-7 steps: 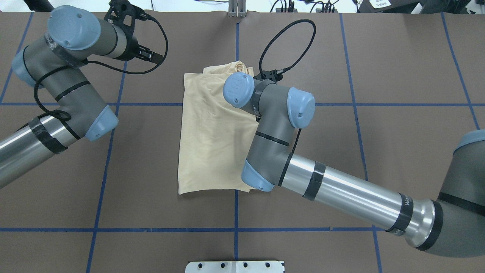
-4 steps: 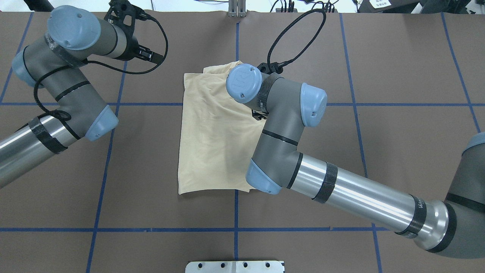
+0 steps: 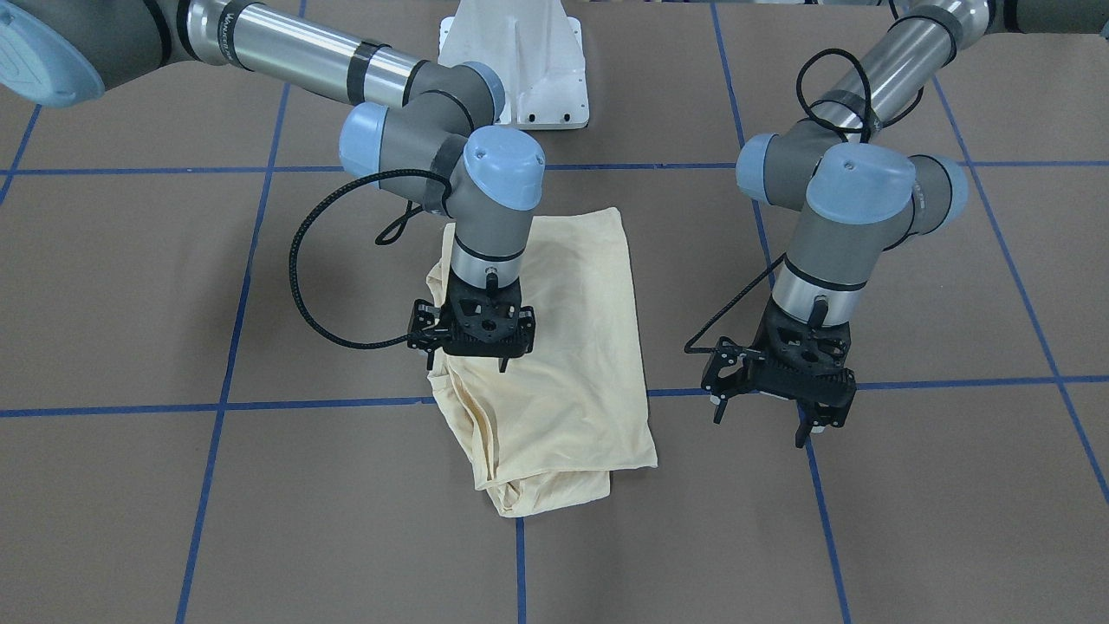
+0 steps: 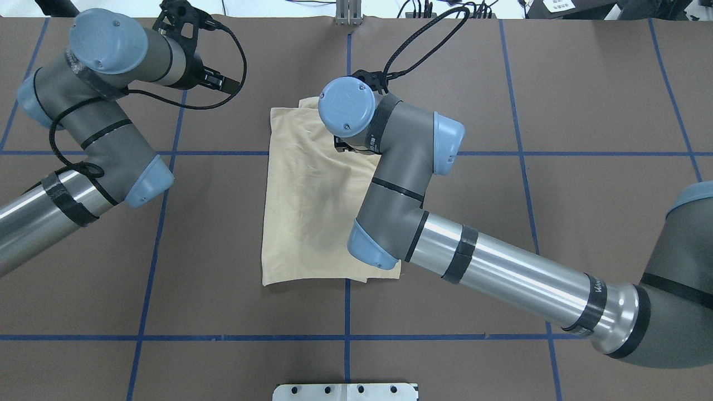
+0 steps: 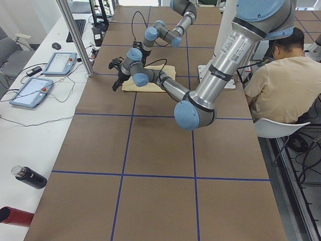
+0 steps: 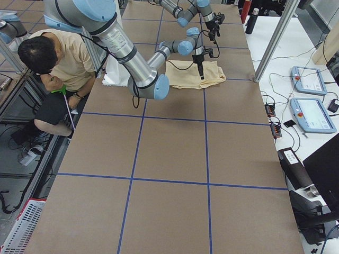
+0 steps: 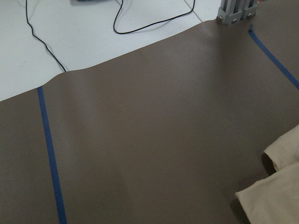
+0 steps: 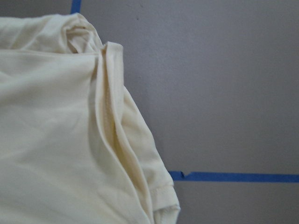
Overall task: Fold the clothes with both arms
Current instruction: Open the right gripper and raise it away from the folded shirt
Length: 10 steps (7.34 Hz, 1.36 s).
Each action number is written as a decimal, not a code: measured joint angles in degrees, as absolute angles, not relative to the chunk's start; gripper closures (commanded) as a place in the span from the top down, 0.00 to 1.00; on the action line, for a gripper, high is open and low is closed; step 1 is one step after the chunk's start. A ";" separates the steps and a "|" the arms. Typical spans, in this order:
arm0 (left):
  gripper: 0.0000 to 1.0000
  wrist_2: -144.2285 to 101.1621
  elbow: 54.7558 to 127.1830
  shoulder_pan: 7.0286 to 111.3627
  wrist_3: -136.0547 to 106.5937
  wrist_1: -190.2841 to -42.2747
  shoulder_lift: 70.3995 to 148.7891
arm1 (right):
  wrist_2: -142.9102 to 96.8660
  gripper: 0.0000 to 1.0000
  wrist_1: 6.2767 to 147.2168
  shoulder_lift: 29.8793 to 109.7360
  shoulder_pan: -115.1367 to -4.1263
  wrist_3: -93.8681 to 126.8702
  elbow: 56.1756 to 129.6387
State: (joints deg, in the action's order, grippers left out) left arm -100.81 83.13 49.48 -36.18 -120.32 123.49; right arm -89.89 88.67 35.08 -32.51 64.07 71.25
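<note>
The clothes are one pale cream-yellow shirt (image 4: 303,211), folded into a tall rectangle on the brown table. Its bunched far end (image 3: 520,485) points toward the front-facing camera. My right gripper (image 3: 468,364) hovers open just above the shirt's far right part, with nothing between its fingers. The right wrist view looks down on a rolled hem and folds of the shirt (image 8: 56,140). In the overhead view the right wrist hides this gripper. My left gripper (image 3: 759,425) hangs open and empty over bare table, well to the left of the shirt. A corner of the shirt (image 7: 275,196) shows in the left wrist view.
Blue tape lines (image 4: 347,312) grid the table. The white base pedestal (image 3: 520,69) stands at the robot's edge. A seated person (image 5: 281,80) is beside the base. Control tablets (image 5: 60,63) and bottles (image 5: 27,176) lie on the white side bench.
My right wrist has moved toward the table's far edge and slightly left, and now covers the shirt's bunched far corner in the overhead view. The left arm has not moved.
</note>
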 measured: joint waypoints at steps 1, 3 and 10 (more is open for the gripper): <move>1.00 -100.81 83.09 49.48 -36.15 -120.32 123.46 | -89.80 1.00 86.07 33.84 -32.64 64.59 67.91; 1.00 -100.81 83.07 49.43 -36.13 -120.38 123.29 | -89.40 1.00 84.65 33.07 -33.05 64.32 63.90; 1.00 -100.81 83.18 49.19 -36.12 -120.41 123.15 | -88.40 1.00 91.92 33.22 -38.81 56.62 59.16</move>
